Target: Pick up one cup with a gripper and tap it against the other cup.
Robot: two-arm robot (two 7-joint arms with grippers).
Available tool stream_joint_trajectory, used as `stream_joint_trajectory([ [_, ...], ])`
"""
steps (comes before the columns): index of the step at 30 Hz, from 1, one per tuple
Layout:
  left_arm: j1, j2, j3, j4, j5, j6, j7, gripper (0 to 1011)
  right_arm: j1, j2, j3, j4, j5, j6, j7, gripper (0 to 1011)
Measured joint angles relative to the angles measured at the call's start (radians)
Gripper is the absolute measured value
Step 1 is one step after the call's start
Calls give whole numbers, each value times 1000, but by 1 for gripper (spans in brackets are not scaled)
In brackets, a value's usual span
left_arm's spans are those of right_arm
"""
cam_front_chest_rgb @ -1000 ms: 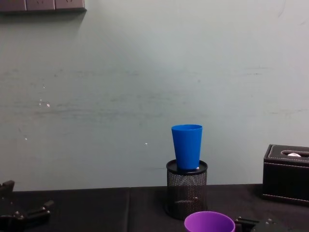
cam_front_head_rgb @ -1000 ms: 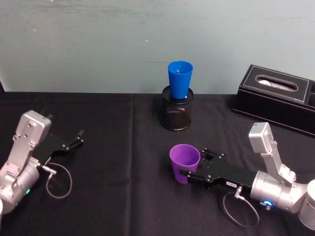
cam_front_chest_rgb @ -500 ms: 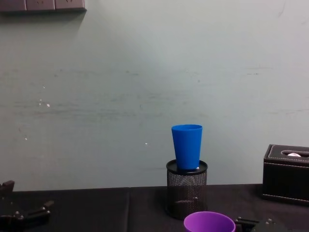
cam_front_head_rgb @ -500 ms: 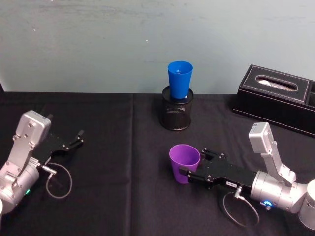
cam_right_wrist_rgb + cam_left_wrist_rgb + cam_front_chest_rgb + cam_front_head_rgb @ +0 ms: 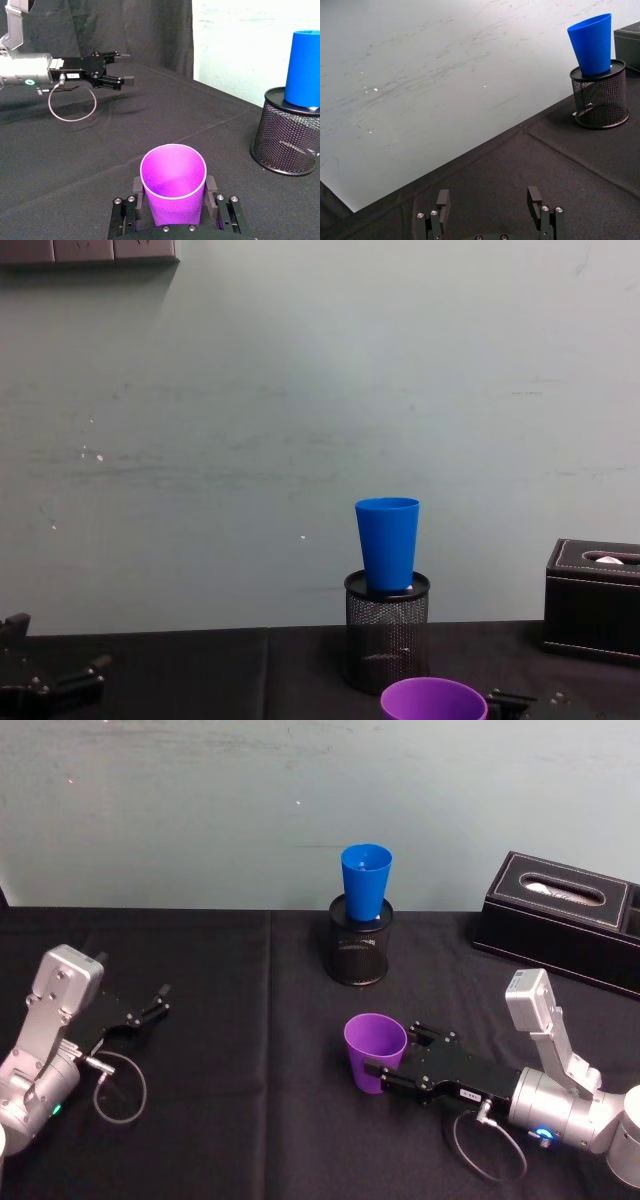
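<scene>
1. The right gripper (image 5: pixel 390 1048) lay low over the black tablecloth (image 5: pixel 250 1120) on the right side of the table, near the robot. Its two black fingers (image 5: pixel 137 189) pressed against opposite sides of the purple cup (image 5: pixel 375 1050), clamping it.
2. The purple cup stood upright with its mouth open to the ceiling. Whether its base touched the cloth could not be told.
3. Compared with one second earlier, the purple cup and the right gripper had barely moved. At most they had drifted a touch toward the robot's left, and the grip looked the same.
4. The blue cup (image 5: pixel 365 880) stood upright with its base on top of the upturned black mesh pot (image 5: pixel 360 952), near the pale wall (image 5: pixel 200 810) at the back of the table. It was well apart from the purple cup, farther from the robot. Neither the blue cup nor the pot had shifted since the earlier frames.
5. The left gripper (image 5: pixel 162 999) rested low on the left side of the table, well away from both cups. Its fingers (image 5: pixel 443 198) were spread apart and held nothing. It sat where it had been a second before.
6. A black box (image 5: pixel 560 920) with an oval opening in its top sat at the back right, unchanged.
</scene>
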Motion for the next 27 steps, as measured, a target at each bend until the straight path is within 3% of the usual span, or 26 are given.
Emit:
stream_joint_trajectory([
  [21, 0, 0, 0, 0, 0, 0, 0, 1011, -1, 1, 2, -3, 7, -4, 10, 722],
  [27, 0, 0, 0, 0, 0, 0, 0, 1011, -4, 17, 10, -53, 30, 39, 17, 721],
])
